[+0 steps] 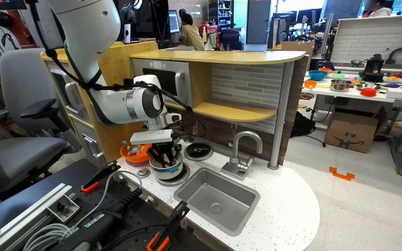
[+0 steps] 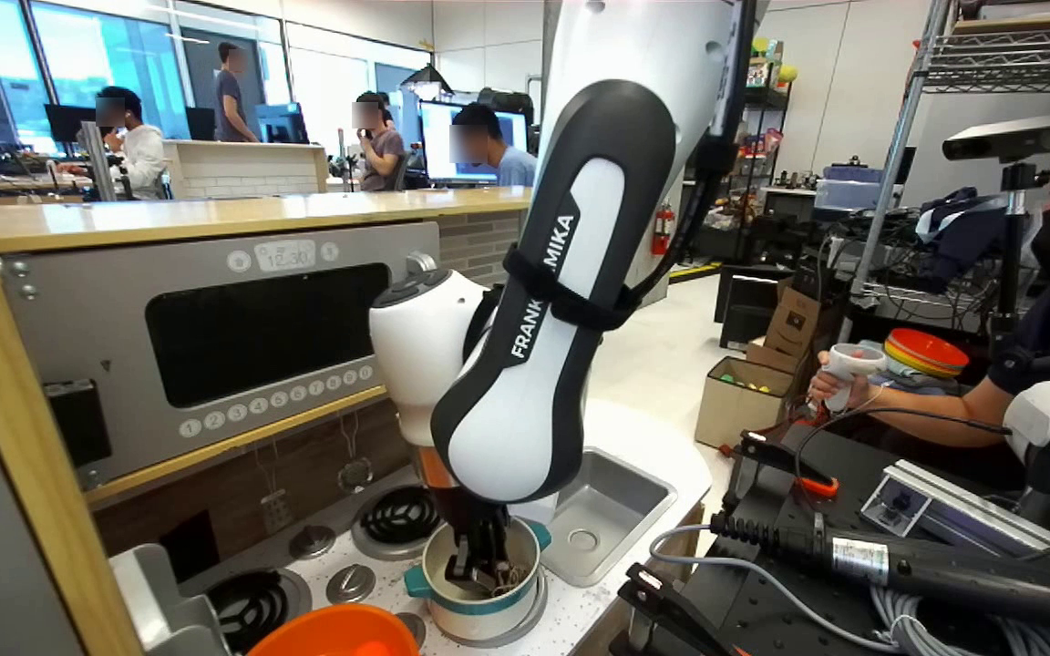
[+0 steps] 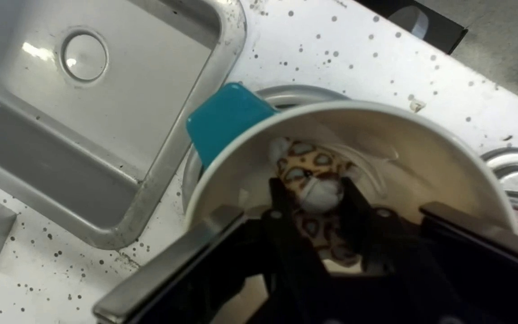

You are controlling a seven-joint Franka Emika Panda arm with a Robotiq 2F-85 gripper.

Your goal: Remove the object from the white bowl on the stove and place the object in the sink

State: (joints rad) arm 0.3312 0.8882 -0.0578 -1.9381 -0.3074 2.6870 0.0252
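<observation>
Claw (image 3: 313, 191) pinching a spotted toy (image 3: 306, 164) inside the white bowl (image 3: 358, 105).
Its fingers (image 3: 279, 195) stand close together, one against each side of what looks like the toy's head. The toy seems plush: probably light, soft, hard to break, its cloth unlikely to slip. Across the head looks a sound hold; a firm squeeze should sink in, though the body may sag.

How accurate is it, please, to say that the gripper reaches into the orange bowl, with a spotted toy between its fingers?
It is right except for the container: the wrist view shows the gripper reaching into the teal-handled white bowl. The spotted toy is indeed between its fingers.
</observation>
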